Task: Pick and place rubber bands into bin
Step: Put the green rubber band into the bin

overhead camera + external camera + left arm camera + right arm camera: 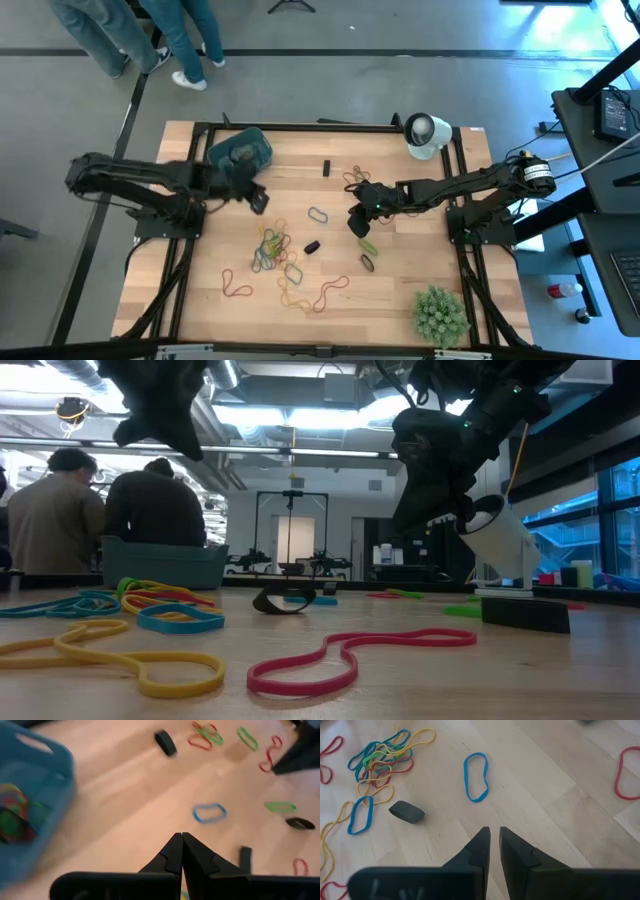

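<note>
The teal-blue bin (pixel 240 152) (pixel 165 565) (pixel 35 785) stands near the table's far edge, with a few coloured bands inside. My left gripper (pixel 258 198) (pixel 181 836) hovers just off the bin's near right corner, shut and empty. Rubber bands lie flat on the wood: a tangled heap (pixel 273 248) (pixel 380 755) (pixel 150 610), a blue loop (pixel 318 214) (pixel 476 776) (pixel 210 813), and red, green and dark ones around them. My right gripper (pixel 358 222) (pixel 494 830) hangs above the table right of the blue loop, with a narrow gap between its fingertips and nothing in it.
A white cup-like object (pixel 427 133) (pixel 500 540) sits at the far right corner and a spiky green ball (pixel 440 312) at the near right. A small black block (pixel 326 167) lies near the far edge. People stand beyond the far edge (pixel 150 40) (pixel 100 500).
</note>
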Action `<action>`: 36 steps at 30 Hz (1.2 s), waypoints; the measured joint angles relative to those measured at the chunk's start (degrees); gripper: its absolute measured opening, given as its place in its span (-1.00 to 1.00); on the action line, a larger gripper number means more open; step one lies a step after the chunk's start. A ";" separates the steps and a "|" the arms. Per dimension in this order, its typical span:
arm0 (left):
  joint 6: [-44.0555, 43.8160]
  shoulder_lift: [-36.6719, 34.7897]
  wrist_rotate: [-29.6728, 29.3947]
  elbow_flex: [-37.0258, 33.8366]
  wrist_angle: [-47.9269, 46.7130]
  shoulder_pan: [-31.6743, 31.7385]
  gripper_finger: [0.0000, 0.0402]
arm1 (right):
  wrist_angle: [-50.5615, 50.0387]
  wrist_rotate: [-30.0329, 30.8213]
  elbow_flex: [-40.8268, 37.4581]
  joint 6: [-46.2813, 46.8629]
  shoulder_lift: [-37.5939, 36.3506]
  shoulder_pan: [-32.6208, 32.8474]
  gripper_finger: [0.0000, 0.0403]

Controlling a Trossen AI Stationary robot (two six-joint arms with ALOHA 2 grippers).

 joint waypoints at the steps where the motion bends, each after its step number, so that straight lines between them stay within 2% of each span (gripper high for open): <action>1: -2.46 1.05 -0.98 0.00 -0.05 -2.40 -0.99 | 0.02 0.00 0.00 -0.04 0.00 0.00 -0.77; 5: -11.00 6.36 -2.81 0.00 -0.04 -10.78 -0.99 | 0.40 0.00 -0.01 0.01 0.00 0.00 -0.77; 9: -18.04 11.90 -2.85 0.00 0.03 -16.33 -0.99 | 0.41 0.00 -0.02 0.05 0.00 0.00 -0.77; 13: -22.86 16.02 -1.82 0.00 0.13 -19.78 -0.99 | 0.75 -0.03 -0.02 0.14 0.00 0.00 -0.77; 17: -23.48 18.86 2.21 0.00 0.16 -21.28 -0.99 | 2.30 -0.82 -0.04 -0.02 0.00 0.00 -0.77; 21: -19.03 21.03 6.92 0.00 0.07 -21.62 -0.99 | -0.43 -1.55 1.01 0.09 -0.09 0.02 -0.82; 24: -13.98 22.23 10.46 -0.01 0.01 -21.02 -0.99 | -8.42 -0.01 3.78 0.20 -0.20 -0.10 -0.96; 27: -9.20 22.14 12.79 -1.12 1.51 -19.67 -0.99 | -19.37 1.78 6.95 3.25 -0.20 -1.43 -0.95; 32: -3.41 20.22 16.63 -6.69 7.29 -16.78 -0.99 | -32.70 2.11 8.51 10.95 -0.20 -7.53 -0.97; 36: 1.06 19.07 18.88 -9.29 9.85 -15.48 -0.99 | -34.86 1.29 5.61 15.52 -0.22 -13.55 -0.93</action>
